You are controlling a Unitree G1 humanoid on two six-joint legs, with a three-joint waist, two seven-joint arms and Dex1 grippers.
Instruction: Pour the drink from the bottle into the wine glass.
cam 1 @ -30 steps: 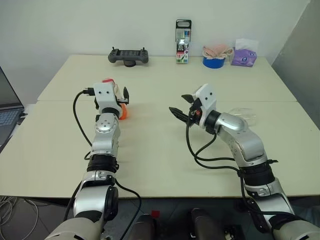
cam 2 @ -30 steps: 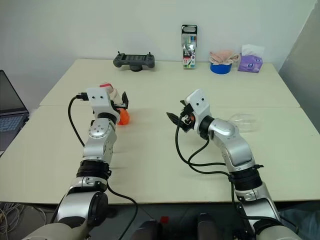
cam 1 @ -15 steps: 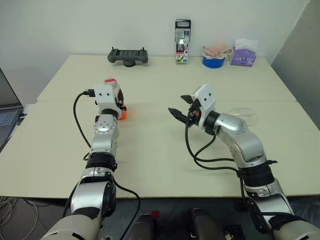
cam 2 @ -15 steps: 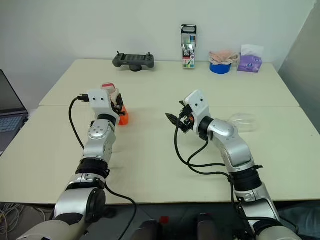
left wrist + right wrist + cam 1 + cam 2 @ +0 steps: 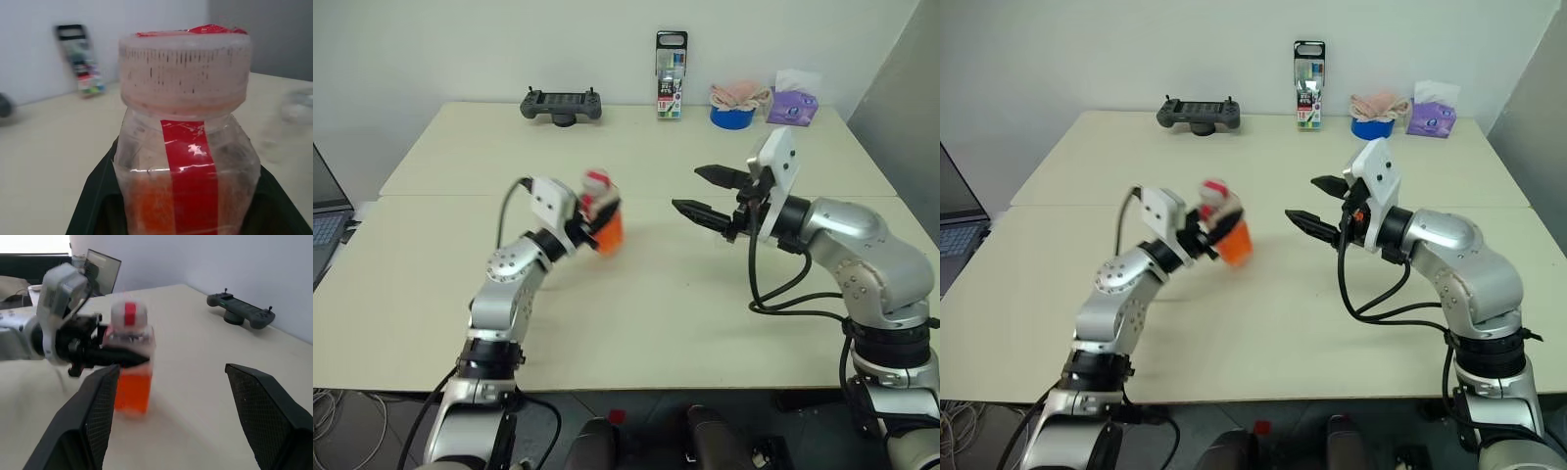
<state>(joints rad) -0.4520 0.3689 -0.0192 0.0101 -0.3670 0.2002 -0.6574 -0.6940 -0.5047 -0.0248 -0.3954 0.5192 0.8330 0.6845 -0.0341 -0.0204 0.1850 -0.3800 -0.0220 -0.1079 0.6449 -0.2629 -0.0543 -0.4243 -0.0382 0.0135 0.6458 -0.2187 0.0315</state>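
My left gripper (image 5: 595, 223) is shut on the bottle (image 5: 603, 217), a small clear one with a white cap and a red band. Orange-red drink (image 5: 132, 390) fills its lower part. The bottle leans slightly, low over the table near the middle. A short way to its right my right gripper (image 5: 686, 188) hangs open and empty, pointing at the bottle, its fingers (image 5: 264, 416) spread wide. The wine glass is hidden behind my right arm in the head views. A blurred clear shape (image 5: 297, 105) lies on the table in the left wrist view.
Along the table's far edge stand a black game controller (image 5: 560, 104), a tall box of coloured pens (image 5: 671, 61), a blue tape roll (image 5: 731, 118) with a pink cloth on it, and a purple tissue pack (image 5: 791, 105). A laptop (image 5: 323, 223) sits past the left edge.
My left gripper closed on the bottle, then carried it right and nearer, toward the table's middle. My right gripper rose and drew back to the right, still open.
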